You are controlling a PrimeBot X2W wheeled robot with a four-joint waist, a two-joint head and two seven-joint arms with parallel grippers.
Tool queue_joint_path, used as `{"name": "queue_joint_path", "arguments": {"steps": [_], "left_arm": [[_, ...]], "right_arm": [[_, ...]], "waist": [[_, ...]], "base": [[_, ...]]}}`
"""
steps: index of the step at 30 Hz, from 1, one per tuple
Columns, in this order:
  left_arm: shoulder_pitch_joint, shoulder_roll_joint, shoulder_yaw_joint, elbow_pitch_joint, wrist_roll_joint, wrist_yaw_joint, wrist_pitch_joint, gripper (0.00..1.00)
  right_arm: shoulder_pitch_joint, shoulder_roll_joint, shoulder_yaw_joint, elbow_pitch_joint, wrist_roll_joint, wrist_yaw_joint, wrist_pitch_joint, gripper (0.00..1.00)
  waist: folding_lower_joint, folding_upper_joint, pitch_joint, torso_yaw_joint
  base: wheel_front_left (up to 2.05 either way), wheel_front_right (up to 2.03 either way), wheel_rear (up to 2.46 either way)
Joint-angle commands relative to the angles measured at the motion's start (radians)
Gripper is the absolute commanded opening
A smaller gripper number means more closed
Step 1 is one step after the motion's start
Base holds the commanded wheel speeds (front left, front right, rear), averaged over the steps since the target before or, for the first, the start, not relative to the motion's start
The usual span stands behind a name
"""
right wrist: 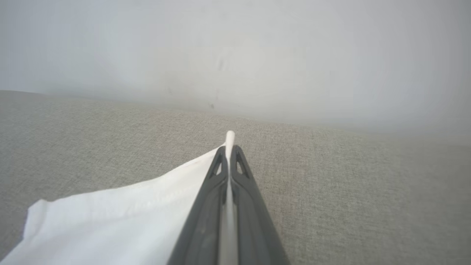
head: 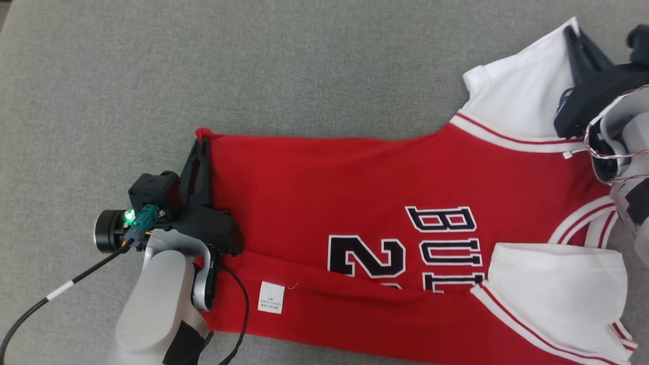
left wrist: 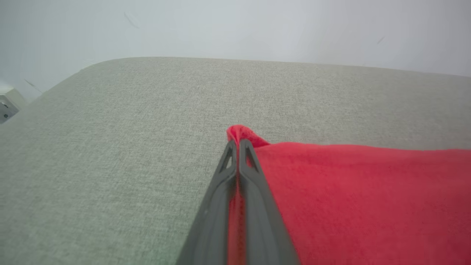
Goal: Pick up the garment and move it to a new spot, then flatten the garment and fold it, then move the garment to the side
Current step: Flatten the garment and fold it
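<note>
The garment (head: 355, 192) is a red basketball jersey with white sleeves and black lettering, spread sideways on a grey fabric surface (head: 152, 76). My left gripper (head: 203, 144) is shut on the red hem corner at the far left; in the left wrist view its jaws (left wrist: 237, 145) pinch red cloth (left wrist: 349, 191) that pokes out past the tips. My right gripper (head: 573, 30) is shut on the edge of the upper white sleeve (head: 517, 91); in the right wrist view white fabric (right wrist: 121, 221) runs between the closed fingers (right wrist: 230, 151).
A second white sleeve (head: 552, 289) lies folded over the jersey's lower right. A white label (head: 271, 297) shows on the red cloth near my left forearm. Bare grey surface stretches above and to the left of the jersey; a pale wall (right wrist: 235, 55) rises behind it.
</note>
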Motion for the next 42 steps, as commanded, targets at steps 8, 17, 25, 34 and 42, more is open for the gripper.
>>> {"name": "queue_joint_path", "arguments": {"steps": [8, 17, 25, 34, 42], "left_arm": [[0.012, 0.001, 0.061, -0.005, 0.043, -0.02, -0.003, 0.0], [0.117, 0.001, 0.13, -0.055, 0.079, -0.05, -0.003, 0.0], [0.262, 0.001, 0.177, -0.086, 0.064, -0.059, -0.003, 0.0], [0.353, 0.001, 0.225, -0.048, 0.079, -0.08, -0.003, 0.0], [0.439, 0.001, 0.233, -0.057, 0.089, -0.084, -0.003, 0.0]], "right_arm": [[-0.024, 0.019, -0.032, 0.02, -0.006, -0.003, -0.084, 0.0], [0.157, 0.02, -0.093, -0.186, 0.0, -0.003, -0.088, 0.0], [0.459, 0.03, -0.206, -0.413, 0.037, -0.003, -0.088, 0.0], [0.699, 0.082, -0.24, -0.521, 0.039, -0.003, -0.088, 0.0], [0.827, 0.145, -0.282, -0.524, 0.034, -0.003, -0.088, 0.0]], "waist": [[0.0, -0.0001, -0.055, -0.051], [0.0, -0.0001, -0.138, -0.11], [0.0, -0.0001, -0.225, -0.157], [0.0, -0.0001, -0.291, -0.206], [0.0, -0.0001, -0.342, -0.24]], "base": [[0.0, 0.0, 0.0], [0.0, 0.0, 0.0], [0.0, 0.0, 0.0], [0.0, 0.0, 0.0], [0.0, 0.0, 0.0]]}}
